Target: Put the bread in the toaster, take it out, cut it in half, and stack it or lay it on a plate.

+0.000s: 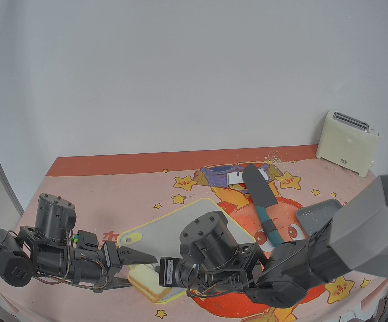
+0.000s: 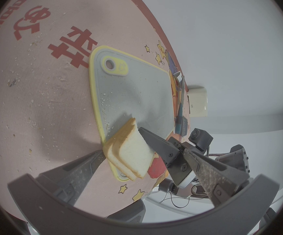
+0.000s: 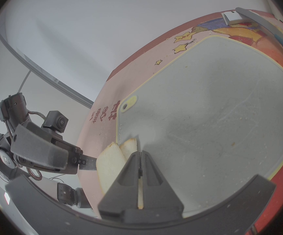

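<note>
Stacked pale bread slices lie tilted at the near corner of the grey, yellow-rimmed cutting board, partly over its edge. My left gripper is open, one finger on each side of the stack. My right gripper is shut, its joined tips against the stack's board-side face. The cream toaster stands at the table's far right. A grey plate lies right of the board.
A knife with a dark blade and teal handle lies beyond the board, with a small white piece by its tip. Crumbs are scattered over the pink printed tablecloth. The table's front edge is close behind the bread.
</note>
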Robot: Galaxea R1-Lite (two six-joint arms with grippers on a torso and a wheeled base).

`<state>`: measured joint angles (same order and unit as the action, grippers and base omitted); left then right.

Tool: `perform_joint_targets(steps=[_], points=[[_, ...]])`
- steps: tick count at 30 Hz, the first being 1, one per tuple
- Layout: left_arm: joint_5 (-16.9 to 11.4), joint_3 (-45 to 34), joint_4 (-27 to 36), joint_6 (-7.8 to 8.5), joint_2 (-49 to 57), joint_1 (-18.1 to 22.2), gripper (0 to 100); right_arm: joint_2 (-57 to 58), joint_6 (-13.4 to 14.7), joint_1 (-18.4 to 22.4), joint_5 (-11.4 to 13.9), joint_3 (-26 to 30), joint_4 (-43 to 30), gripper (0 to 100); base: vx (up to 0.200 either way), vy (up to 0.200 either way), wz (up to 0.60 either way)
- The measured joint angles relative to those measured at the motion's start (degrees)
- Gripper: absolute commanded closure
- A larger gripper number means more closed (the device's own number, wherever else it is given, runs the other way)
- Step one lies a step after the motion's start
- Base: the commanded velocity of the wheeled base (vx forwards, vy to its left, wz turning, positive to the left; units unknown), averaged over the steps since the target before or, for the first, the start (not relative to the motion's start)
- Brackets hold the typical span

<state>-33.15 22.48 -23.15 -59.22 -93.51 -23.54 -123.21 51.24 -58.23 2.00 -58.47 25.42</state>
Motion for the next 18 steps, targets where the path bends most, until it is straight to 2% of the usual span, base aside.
perform_joint_targets(steps=[11,18], points=[[-0.3,0.0,-0.2,-0.04,-0.7,0.0,100,0.6,-0.1,5.1,-0.1,0.4,-0.6,100,0.0,0.0,0.0],[-0.2,-0.3,-0.4,-0.11,0.0,0.2,100,2.3,-0.1,6.6,-0.1,0.5,-1.1,100,0.0,0.0,0.0]])
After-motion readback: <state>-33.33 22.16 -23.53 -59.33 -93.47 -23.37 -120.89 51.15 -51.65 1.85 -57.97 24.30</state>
